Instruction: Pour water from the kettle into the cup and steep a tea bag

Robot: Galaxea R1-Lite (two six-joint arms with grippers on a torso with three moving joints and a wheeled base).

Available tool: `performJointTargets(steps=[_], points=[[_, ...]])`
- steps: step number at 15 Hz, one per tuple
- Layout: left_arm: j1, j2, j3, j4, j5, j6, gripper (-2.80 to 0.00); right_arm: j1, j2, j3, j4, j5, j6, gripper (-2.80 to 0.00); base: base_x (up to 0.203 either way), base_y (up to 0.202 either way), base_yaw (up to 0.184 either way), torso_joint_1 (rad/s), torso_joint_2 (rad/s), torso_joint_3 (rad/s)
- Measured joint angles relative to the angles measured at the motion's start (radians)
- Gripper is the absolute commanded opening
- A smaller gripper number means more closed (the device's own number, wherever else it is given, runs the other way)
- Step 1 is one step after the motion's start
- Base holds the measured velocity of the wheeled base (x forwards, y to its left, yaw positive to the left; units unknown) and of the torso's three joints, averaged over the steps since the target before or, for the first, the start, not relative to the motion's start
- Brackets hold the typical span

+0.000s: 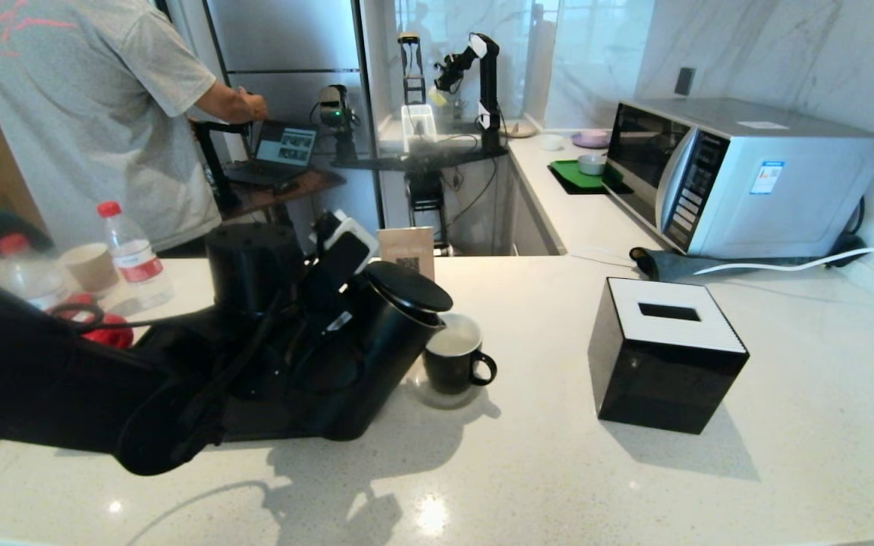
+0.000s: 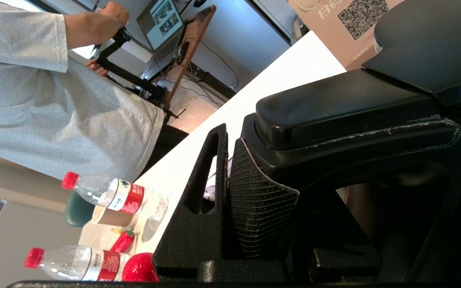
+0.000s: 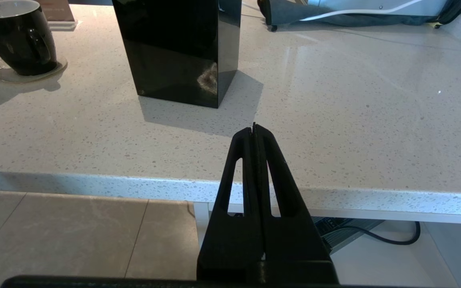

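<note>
Kettle (image 1: 376, 349): tipped toward the robot's right, with its spout over the white inside of the cup, lid on; the tilt is what a pour needs, so I judge the pour to be under way (a thin stream seems to show at the cup's rim in the right wrist view, though it is too faint to be sure).
Cup (image 1: 454, 362): upright on a round clear coaster (image 1: 425, 396) on the counter (image 1: 528, 470), just beside the kettle's lower body, handle turned away from the kettle, so the spout has the open rim to itself.
Left gripper (image 2: 224, 192): clamped on the kettle's loop handle, the ribbed pad pressed against the grip; holding by the handle lets the wrist roll the whole vessel.
Right gripper (image 3: 254, 136): parked off the near edge of the counter, fingers pressed together on nothing, well apart from the cup.
Tea bag: none that I can make out.
Tissue box (image 1: 664, 353): black with a white slotted top, to the cup's right, apart from it.
Kettle base (image 1: 251, 265): behind the arm, with nothing standing on it.
Farther out: water bottles (image 1: 133, 254) and a paper cup (image 1: 90, 267) at the far left, a microwave (image 1: 740, 178) at the far right, a person (image 1: 80, 114) at a laptop beyond.
</note>
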Motion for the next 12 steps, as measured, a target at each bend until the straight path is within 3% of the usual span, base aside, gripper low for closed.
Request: performJointTargets(steps=[12], points=[[-0.001,-0.002,0.004,-0.009,-0.006,-0.038,-2.80,0.000,0.000,0.000,0.000,0.000,0.000,-2.80,0.000,0.000,0.000,0.000,0.00,0.000]])
